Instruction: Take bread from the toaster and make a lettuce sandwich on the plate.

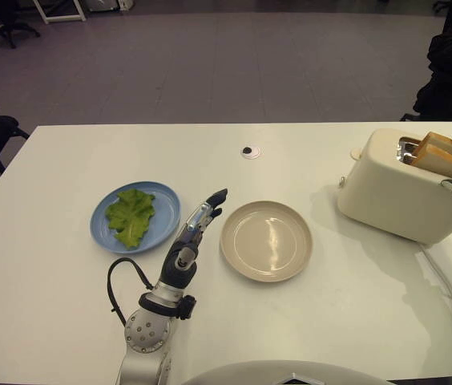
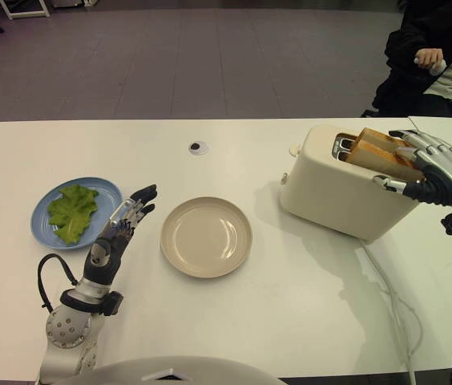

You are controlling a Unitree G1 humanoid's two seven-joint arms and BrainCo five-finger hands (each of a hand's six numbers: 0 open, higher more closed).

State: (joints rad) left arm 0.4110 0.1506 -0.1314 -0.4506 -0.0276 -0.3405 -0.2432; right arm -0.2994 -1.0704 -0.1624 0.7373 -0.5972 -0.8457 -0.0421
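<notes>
My right hand, frame right, grips bread still in toaster. Left hand, lower left, spread and idle. Plate bare, lettuce untouched.

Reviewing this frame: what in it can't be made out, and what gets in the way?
1. Lower part of the bread: hidden inside the toaster, both views.
2. Right robot hand, closed on the bread: cut off by the right edge in the left eye view; in the right eye view it covers the bread's far end.
3. Small dark thing mid-table: too small to identify.
</notes>
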